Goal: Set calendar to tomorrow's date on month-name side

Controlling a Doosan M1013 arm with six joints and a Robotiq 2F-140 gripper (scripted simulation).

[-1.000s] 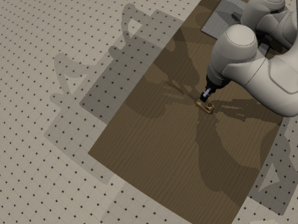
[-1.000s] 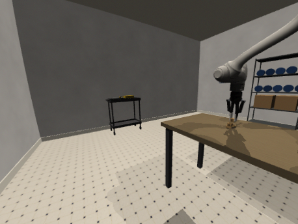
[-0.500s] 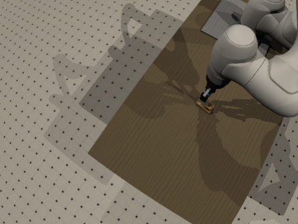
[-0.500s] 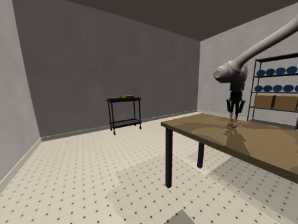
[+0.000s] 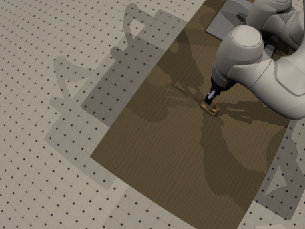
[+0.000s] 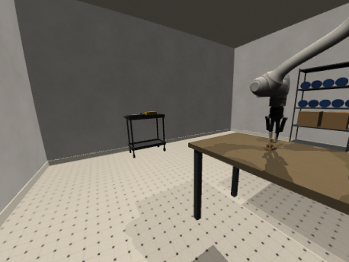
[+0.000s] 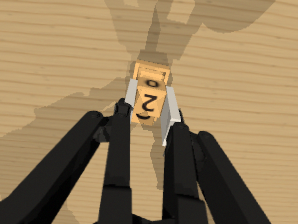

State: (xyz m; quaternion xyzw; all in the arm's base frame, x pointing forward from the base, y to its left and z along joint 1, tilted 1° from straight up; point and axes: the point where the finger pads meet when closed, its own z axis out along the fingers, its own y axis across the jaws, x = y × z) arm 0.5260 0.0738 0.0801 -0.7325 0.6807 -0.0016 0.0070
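Note:
In the wrist view my gripper (image 7: 149, 94) is shut on a wooden digit cube (image 7: 150, 102) whose top face shows a 2. Just beyond it a second cube (image 7: 152, 80) shows a 0 on top. Both sit within the small wooden tray (image 7: 152, 75), of which only the far rim shows. In the top view the tray (image 5: 208, 108) lies on the brown table under my gripper (image 5: 210, 98). In the exterior view my gripper (image 6: 273, 134) stands upright over the tray (image 6: 270, 145). The month side is not visible.
A grey mat (image 5: 230, 16) lies at the table's far end under the arm's base. A black cart (image 6: 145, 131) stands by the back wall. A shelf with blue bowls and boxes (image 6: 324, 110) stands behind the table.

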